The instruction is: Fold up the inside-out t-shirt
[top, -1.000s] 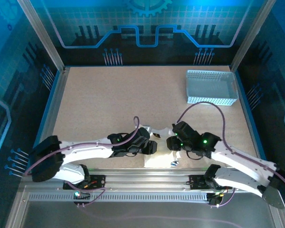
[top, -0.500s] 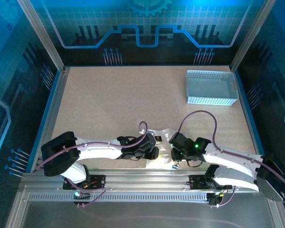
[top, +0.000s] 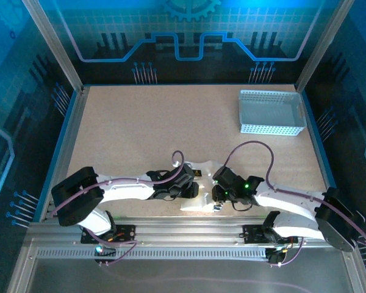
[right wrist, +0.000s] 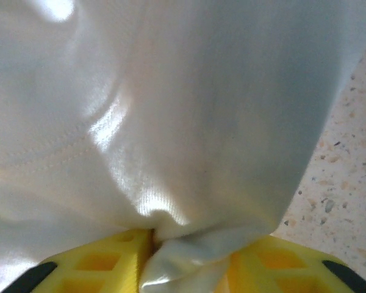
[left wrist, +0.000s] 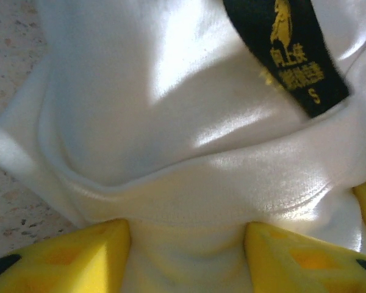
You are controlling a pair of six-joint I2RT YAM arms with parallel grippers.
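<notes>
The inside-out t-shirt (top: 202,183) is a small bunched white heap near the table's front edge, between both arms. My left gripper (top: 193,189) presses against its left side. In the left wrist view its yellow fingers (left wrist: 79,259) stand apart with the t-shirt (left wrist: 171,122) lying loose between them, and a black neck label (left wrist: 287,55) with yellow print lies above. My right gripper (top: 218,195) is at the heap's right side. Its yellow fingers (right wrist: 104,262) pinch a twisted fold of the white t-shirt (right wrist: 189,152).
A light blue-grey perforated basket (top: 272,127) stands at the back right of the speckled tabletop (top: 140,134). Blue side rails (top: 64,137) border the table, and a metal rail (top: 189,235) runs along the near edge.
Both grippers dipped toward the front edge with the cloth, then came back slightly away from it. The bundle now sits a little farther onto the table.
</notes>
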